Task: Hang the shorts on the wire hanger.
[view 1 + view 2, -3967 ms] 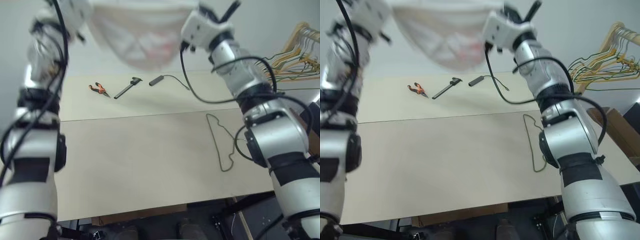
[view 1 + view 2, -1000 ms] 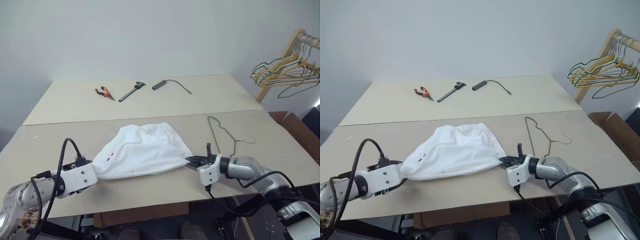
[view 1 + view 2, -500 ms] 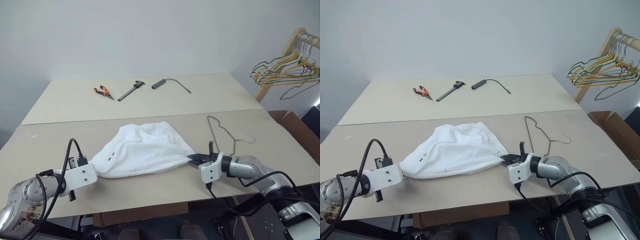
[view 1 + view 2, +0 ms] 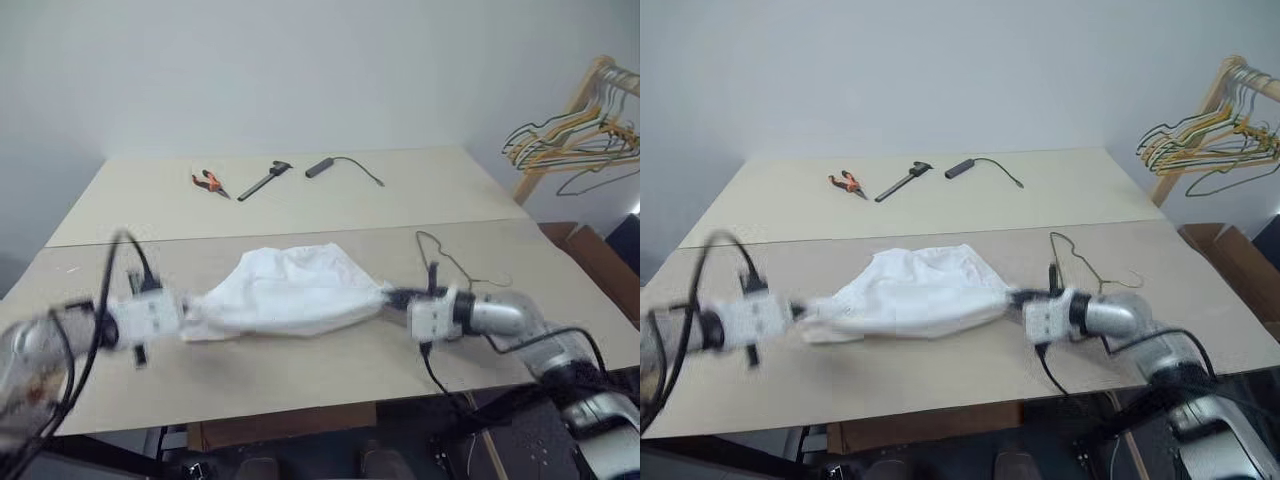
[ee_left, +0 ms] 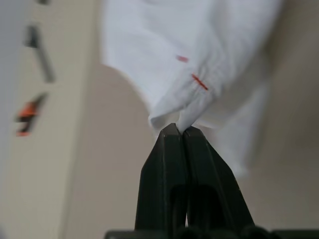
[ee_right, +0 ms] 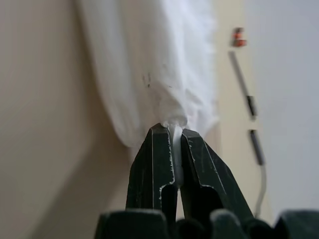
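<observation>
Two grippers stretch the shorts (image 4: 290, 291) between them above the near table (image 4: 300, 375) in the head views: the left gripper (image 4: 188, 317) pinches one end, the right gripper (image 4: 392, 298) the other. The wire hanger (image 4: 447, 262) lies flat just beyond the right gripper. Pliers (image 4: 207, 182), a black tool (image 4: 262, 180) and a cabled stick (image 4: 322, 167) rest on the far table; coloured hangers (image 4: 565, 140) hang on a rack. No writing can be read. Left wrist view: both fingers (image 5: 164, 164) are pressed together on a fabric fold bearing small red marks. Right wrist view: the fingers (image 6: 154, 164) clamp a white edge of the shorts.
</observation>
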### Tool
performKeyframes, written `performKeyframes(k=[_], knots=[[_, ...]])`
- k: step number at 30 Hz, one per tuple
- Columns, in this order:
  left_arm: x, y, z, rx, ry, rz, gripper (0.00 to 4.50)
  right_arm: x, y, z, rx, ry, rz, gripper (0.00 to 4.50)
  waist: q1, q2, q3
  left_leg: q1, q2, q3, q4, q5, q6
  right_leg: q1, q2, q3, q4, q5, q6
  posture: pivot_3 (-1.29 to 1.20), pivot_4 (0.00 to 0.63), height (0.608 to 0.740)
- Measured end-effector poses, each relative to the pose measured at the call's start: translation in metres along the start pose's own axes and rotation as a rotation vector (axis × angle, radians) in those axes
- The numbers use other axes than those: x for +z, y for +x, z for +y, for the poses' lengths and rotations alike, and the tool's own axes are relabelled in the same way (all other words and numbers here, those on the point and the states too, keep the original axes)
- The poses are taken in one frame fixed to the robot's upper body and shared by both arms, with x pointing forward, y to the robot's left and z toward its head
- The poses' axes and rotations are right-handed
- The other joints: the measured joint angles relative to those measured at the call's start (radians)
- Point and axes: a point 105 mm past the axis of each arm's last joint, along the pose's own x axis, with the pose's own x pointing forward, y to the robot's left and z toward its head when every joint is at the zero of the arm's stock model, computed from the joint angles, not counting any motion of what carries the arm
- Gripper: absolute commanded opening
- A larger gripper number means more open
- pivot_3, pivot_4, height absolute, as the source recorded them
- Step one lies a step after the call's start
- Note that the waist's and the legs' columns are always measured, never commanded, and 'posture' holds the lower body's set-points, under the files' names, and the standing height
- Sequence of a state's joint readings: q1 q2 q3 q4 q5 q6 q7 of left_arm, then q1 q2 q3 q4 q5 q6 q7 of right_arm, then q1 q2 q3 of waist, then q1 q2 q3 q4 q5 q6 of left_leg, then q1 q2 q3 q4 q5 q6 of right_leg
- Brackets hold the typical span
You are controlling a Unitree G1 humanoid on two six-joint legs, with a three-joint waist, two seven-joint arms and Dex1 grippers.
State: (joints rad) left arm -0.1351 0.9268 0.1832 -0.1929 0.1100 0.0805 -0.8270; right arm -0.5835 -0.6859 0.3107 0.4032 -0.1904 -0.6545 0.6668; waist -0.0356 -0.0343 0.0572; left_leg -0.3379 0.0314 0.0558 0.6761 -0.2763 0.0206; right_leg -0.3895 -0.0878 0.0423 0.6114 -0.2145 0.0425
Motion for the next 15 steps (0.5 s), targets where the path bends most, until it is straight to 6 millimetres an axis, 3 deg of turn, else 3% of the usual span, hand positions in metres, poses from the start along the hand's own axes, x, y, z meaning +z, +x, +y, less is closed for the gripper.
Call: performKeyframes(k=[2, 6, 8, 11, 15], knots=[[0.012, 0.033, 0.058, 0.213, -0.058, -0.036, 0.04, -0.002, 0.015, -0.063, -0.15, 0.001, 0.016, 0.0, 0.001, -0.001, 0.001, 0.001, -0.001, -0.001, 0.003, 0.002, -0.002, 0.003, 0.001, -0.001, 0.002, 0.008, 0.002, 0.02, 0.0, 0.74], [0.037, 0.06, 0.168, 0.58, -0.102, -0.021, 0.04, 0.02, 0.035, -0.173, -0.4, -0.045, 0.043, 0.0, -0.01, -0.003, -0.001, -0.008, 0.0, -0.003, 0.001, 0.004, -0.005, -0.006, 0.003, -0.003, -0.001, 0.017, 0.002, 0.02, 0.0, 0.74], [0.056, 0.048, 0.223, 0.8, -0.071, 0.007, 0.04, 0.029, 0.042, -0.213, -0.537, -0.079, 0.102, 0.0, -0.017, -0.004, -0.003, -0.022, -0.001, -0.003, -0.004, 0.005, -0.008, -0.021, 0.003, -0.003, 0.0, 0.017, 0.002, 0.02, 0.0, 0.74], [0.094, 0.009, 0.279, 1.106, -0.014, -0.016, 0.04, 0.041, 0.03, -0.265, -0.873, -0.091, 0.181, 0.0, -0.027, -0.004, -0.004, -0.053, -0.003, -0.001, -0.01, 0.015, -0.03, -0.058, 0.0, -0.002, 0.003, 0.017, 0.002, 0.02, 0.0, 0.74], [0.132, -0.018, 0.297, 1.302, 0.115, -0.12, 0.04, 0.063, 0.003, -0.296, -1.171, -0.122, 0.135, 0.0, -0.026, -0.004, -0.004, -0.061, -0.007, 0.001, -0.018, 0.015, -0.03, -0.073, -0.005, -0.009, 0.005, 0.016, 0.003, 0.03, 0.0, 0.74]])
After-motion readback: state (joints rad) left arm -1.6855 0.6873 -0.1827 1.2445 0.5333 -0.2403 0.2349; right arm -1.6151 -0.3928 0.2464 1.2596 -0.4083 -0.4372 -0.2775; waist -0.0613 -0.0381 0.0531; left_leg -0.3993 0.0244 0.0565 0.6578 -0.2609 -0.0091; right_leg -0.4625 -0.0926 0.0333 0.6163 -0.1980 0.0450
